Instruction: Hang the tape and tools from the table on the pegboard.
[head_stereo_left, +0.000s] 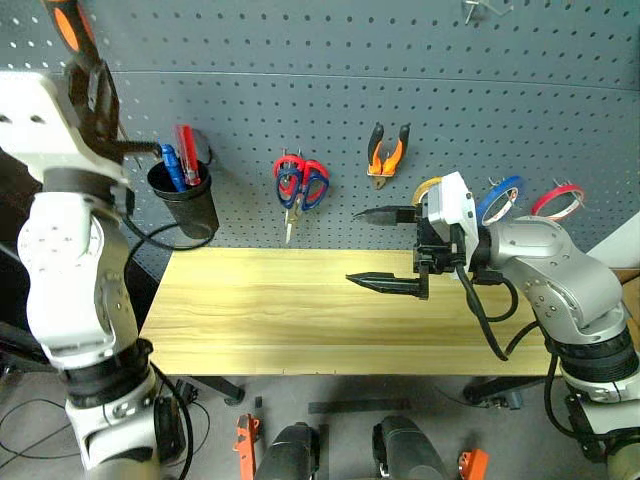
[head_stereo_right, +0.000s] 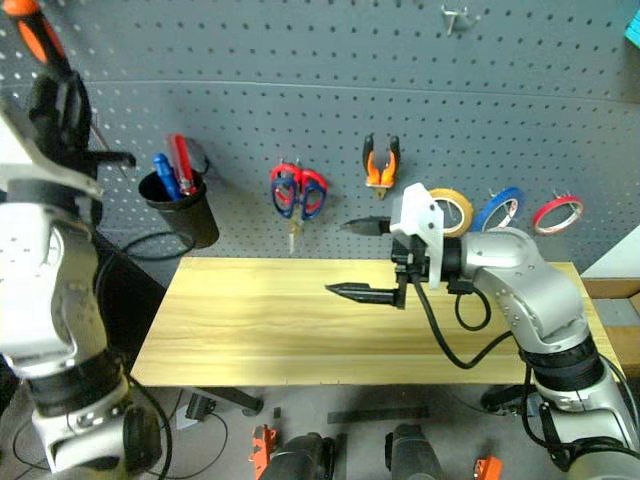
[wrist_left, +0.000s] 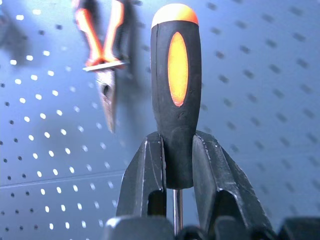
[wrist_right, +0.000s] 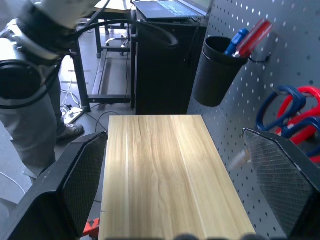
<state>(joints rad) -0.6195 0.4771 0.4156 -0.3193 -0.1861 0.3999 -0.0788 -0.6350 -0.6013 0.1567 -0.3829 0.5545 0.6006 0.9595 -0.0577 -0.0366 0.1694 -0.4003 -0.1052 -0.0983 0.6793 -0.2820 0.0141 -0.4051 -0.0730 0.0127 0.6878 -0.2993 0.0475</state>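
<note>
One screwdriver (wrist_left: 176, 95) upright, clenched in the left pincer (wrist_left: 177, 170); right pincer (head_stereo_left: 385, 250) released.

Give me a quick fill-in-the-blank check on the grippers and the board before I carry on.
1. The left gripper is shut on the ____ with the orange-and-black handle.
2. The right gripper hangs over the table with its jaws ____.
3. The pliers hang on the ____.
4. The black cup on the board holds a red and a ____ pen.

Missing words: screwdriver; open; pegboard; blue
</note>
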